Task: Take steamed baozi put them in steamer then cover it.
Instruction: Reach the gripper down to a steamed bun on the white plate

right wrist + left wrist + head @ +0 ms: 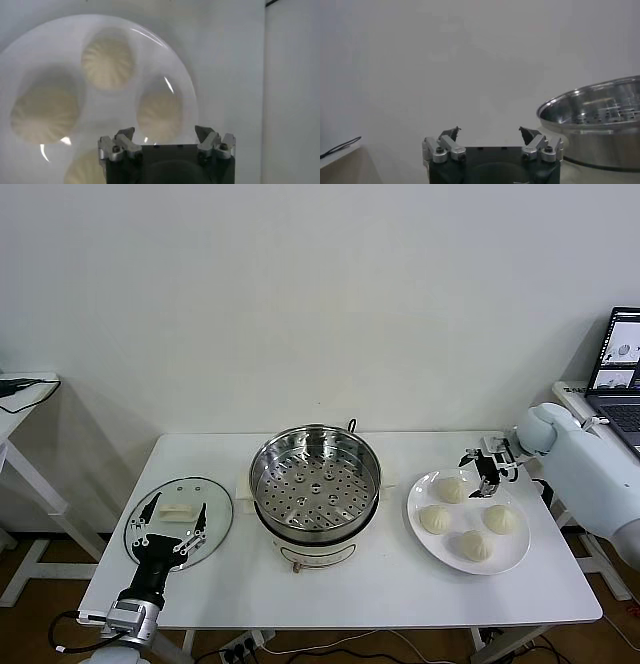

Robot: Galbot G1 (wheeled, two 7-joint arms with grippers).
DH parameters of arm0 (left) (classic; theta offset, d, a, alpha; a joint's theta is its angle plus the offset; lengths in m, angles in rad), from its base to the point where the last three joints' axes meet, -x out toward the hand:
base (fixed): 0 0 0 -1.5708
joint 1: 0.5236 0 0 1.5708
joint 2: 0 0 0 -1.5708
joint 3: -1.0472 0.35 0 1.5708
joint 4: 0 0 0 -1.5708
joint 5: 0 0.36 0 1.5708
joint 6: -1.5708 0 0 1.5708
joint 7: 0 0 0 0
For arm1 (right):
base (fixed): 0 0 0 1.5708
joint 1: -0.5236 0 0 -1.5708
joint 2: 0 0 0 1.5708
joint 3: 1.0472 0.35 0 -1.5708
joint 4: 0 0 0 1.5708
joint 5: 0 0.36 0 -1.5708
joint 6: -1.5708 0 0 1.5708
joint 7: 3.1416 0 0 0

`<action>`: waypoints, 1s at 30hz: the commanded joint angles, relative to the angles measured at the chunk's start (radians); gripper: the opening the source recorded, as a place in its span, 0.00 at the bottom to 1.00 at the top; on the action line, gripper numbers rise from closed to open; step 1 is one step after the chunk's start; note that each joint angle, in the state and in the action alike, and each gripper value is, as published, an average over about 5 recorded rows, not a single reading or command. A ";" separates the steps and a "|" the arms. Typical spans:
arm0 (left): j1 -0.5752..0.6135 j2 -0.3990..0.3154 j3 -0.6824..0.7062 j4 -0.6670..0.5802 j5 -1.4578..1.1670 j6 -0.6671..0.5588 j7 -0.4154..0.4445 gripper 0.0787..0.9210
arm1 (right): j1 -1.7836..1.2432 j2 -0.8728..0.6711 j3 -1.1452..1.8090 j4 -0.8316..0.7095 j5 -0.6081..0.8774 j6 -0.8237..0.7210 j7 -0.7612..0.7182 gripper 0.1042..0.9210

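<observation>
- The four steamed baozi point(468, 520) lie on a white plate point(512, 560) near the right edge of the bench point(400, 594); none is in the steamer yet.
- The right tool point(487, 471) hovers over the far rim of this plate, just above the far bun point(451, 489), with its jaws wide and nothing between them.
- In the right wrist view the buns point(107, 61) lie straight below and ahead of the right tool point(166, 134), so I judge that the coming move is mostly a descent onto one bun.
- The buns are round, so there is no long axis to match; any jaw direction should fit.
- The steamer point(315, 484) stands in the middle of the bench, beside the plate and toward the left edge from it. Its perforated tray is bare.
- The right arm is clearly the nearer one to the buns; the steamer stands between them and the left arm.
- The cover point(180, 519) lies flat near the left edge, handle up.
- The left tool point(175, 514) hangs over the cover, jaws also wide and holding nothing, so this arm is the nearer one for the lid step.
</observation>
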 commanded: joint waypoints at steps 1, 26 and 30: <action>0.001 0.000 -0.004 -0.002 0.000 -0.001 0.001 0.88 | 0.036 0.068 -0.025 -0.092 -0.052 0.009 -0.027 0.88; 0.006 -0.003 -0.016 0.018 0.009 -0.020 0.005 0.88 | 0.013 0.111 0.003 -0.128 -0.112 0.015 0.012 0.71; 0.006 -0.004 -0.018 0.018 0.008 -0.020 0.005 0.88 | 0.010 0.109 0.007 -0.127 -0.123 0.020 0.014 0.67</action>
